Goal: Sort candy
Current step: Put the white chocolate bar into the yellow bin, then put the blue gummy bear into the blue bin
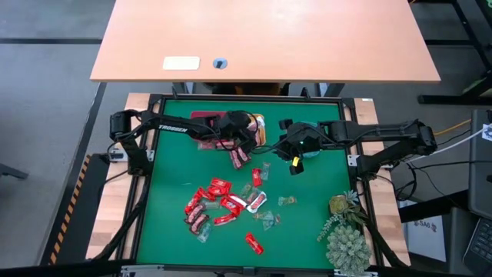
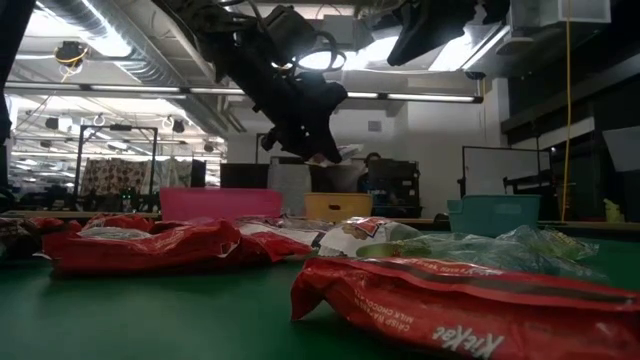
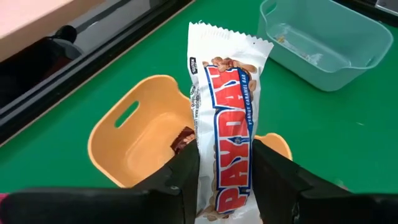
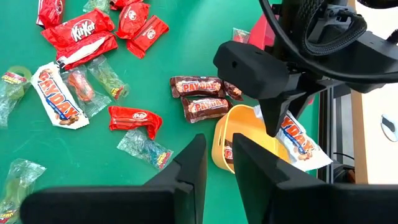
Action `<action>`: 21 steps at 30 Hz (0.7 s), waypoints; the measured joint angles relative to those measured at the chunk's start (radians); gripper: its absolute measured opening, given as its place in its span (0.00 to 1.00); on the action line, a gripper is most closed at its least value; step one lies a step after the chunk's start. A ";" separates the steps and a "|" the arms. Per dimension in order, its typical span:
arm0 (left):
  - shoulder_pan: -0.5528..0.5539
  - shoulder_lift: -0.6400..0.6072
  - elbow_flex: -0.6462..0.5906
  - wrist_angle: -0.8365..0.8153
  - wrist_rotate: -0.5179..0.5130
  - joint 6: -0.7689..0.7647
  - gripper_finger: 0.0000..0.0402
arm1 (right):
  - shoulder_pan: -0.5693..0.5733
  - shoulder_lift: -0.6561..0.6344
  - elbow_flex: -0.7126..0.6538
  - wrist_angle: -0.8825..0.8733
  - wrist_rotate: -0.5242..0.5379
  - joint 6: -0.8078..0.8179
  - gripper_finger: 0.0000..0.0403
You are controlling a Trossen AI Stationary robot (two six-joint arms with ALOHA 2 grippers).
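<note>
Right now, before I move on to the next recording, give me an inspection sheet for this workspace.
Surface: green mat, flat.
Job's things: loose candy pile mid-mat; white PayDay bar held above the orange tray, which already holds a dark bar; two brown PayDay bars lie beside it.
Clutter: artificial plant at one corner; teal tray and red tray at the far edge.
Grippers: left gripper clamped on the bar; right gripper hanging empty, jaws barely apart.
Cables: yellow cable behind.
Surroundings: wooden desk; person seated beyond.

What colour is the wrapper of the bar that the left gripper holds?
White, with red and blue PayDay lettering, on the bar in the left gripper; the left wrist view shows it best.
</note>
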 joint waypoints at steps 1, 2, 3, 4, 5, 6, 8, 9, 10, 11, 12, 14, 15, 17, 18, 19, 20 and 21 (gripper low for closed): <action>0.000 0.000 0.000 0.000 -0.001 0.000 0.32 | 0.000 0.000 0.000 0.000 0.000 0.000 0.19; 0.001 0.000 0.000 0.000 -0.001 0.000 0.34 | 0.000 0.000 0.000 0.000 0.000 0.000 0.19; 0.002 0.000 0.000 0.000 -0.001 0.000 0.37 | 0.000 0.000 0.000 0.000 0.000 0.000 0.19; 0.002 0.000 0.000 0.000 -0.001 0.000 0.39 | 0.000 0.000 0.000 0.000 0.000 0.000 0.19; 0.002 -0.001 0.000 0.000 -0.001 0.000 0.41 | 0.000 0.000 0.000 0.000 0.000 0.000 0.19; 0.002 -0.001 0.000 0.000 -0.001 0.000 0.44 | 0.000 0.000 0.000 0.000 0.000 0.000 0.19; 0.002 -0.001 0.000 0.000 -0.001 0.000 0.48 | 0.000 0.000 0.000 0.000 0.000 0.000 0.19; 0.002 -0.001 0.000 0.000 -0.001 0.000 0.50 | 0.000 0.000 0.000 0.000 0.000 0.000 0.19; 0.002 -0.001 0.000 0.000 -0.001 0.000 0.52 | 0.000 0.000 0.000 0.000 0.000 0.000 0.19; 0.002 -0.001 0.000 0.000 0.000 0.000 0.53 | 0.000 0.000 0.000 0.000 0.000 0.000 0.19; 0.002 -0.001 0.000 0.000 0.006 0.000 0.54 | 0.000 0.000 0.000 0.000 0.000 0.000 0.19; 0.002 -0.007 0.000 -0.003 0.029 0.000 0.55 | 0.000 0.000 0.000 0.000 0.000 0.000 0.19; 0.002 -0.009 0.000 -0.002 0.045 0.000 0.55 | 0.000 0.000 0.000 0.000 0.000 0.000 0.19; 0.002 -0.015 0.000 -0.005 0.087 0.000 0.55 | 0.000 0.006 0.000 0.000 0.000 0.000 0.19; 0.002 -0.018 0.000 -0.011 0.116 0.000 0.54 | 0.000 0.008 0.000 -0.001 -0.001 0.000 0.19; 0.002 -0.020 0.000 -0.013 0.143 0.000 0.54 | 0.000 0.011 0.000 -0.004 -0.004 0.000 0.19; 0.001 -0.022 0.000 -0.013 0.171 0.000 0.53 | 0.000 0.018 0.000 -0.005 -0.015 0.000 0.20; 0.001 -0.027 0.000 -0.018 0.200 0.000 0.53 | 0.000 0.022 0.000 -0.007 -0.027 -0.001 0.20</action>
